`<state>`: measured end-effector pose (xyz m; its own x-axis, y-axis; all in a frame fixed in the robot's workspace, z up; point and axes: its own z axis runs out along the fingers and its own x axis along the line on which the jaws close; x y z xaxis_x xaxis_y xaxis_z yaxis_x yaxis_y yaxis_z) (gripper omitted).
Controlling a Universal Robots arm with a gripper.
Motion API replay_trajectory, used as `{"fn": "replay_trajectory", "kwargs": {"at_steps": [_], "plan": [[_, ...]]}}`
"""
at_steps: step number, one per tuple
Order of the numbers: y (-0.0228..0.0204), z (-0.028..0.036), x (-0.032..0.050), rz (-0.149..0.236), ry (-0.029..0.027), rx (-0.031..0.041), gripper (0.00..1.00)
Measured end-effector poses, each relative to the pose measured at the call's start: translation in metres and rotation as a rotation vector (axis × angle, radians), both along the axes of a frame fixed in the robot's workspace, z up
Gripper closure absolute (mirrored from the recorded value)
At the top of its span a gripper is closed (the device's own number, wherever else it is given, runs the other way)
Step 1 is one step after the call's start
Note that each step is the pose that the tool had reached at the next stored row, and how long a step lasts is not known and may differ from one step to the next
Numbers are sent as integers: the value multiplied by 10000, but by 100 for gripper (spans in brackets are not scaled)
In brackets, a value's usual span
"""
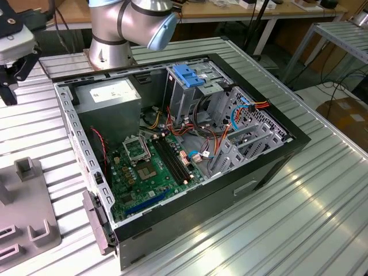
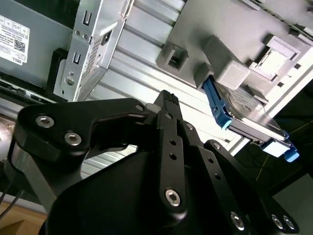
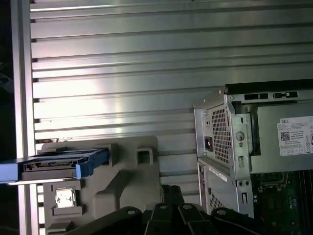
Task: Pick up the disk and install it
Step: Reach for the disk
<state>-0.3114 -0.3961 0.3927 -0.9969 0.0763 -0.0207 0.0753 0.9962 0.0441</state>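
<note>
On the exterior view's left, a grey holder [image 1: 29, 224] lies on the ribbed metal table [image 1: 322, 218], near the front edge. In both wrist views the disk [image 2: 244, 122] [image 3: 54, 164] sits in this holder, grey metal with blue rails along its sides. One end sticks out past the holder's edge.

The gripper [image 2: 167, 98] [image 3: 168, 188] hangs over the table, apart from the disk and touching nothing. Its black fingers [image 2: 171, 115] are pressed together with nothing between them. In the first wrist view the tips lie over the strip of table between the holder and the corner of the case.

Further right in the exterior view, the arm [image 1: 126, 23] stands at the far side, behind the case. The open black case [image 1: 264, 167] lies on its side in the middle of the table. Inside it, a grey power supply [image 1: 109, 98] fills the far left corner. The green board [image 1: 149, 167] lies nearer, below it. Right of these stands a tall metal cage [image 1: 184, 86] with a blue latch [image 1: 187, 75] on top. Red, orange and blue cables [image 1: 253, 106] run from the cage toward the right wall of the case.
</note>
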Motion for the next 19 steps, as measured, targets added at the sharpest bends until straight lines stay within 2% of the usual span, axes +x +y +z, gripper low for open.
{"fn": "replay_trajectory", "kwargs": {"at_steps": [2,4,6,10,11,13,14,16,18,19], "plan": [[32,-4,-208,0,4,0,90],[51,-7,-277,0,7,0,90],[74,-11,-389,1,9,1,90],[102,-17,-552,1,13,0,90],[114,-19,-621,1,14,1,90],[126,-20,-707,0,23,0,90],[135,-22,-783,1,29,0,90],[138,-23,-866,1,48,9,90],[138,-25,-990,0,296,17,90],[139,-30,-1079,0,374,17,90]]}}
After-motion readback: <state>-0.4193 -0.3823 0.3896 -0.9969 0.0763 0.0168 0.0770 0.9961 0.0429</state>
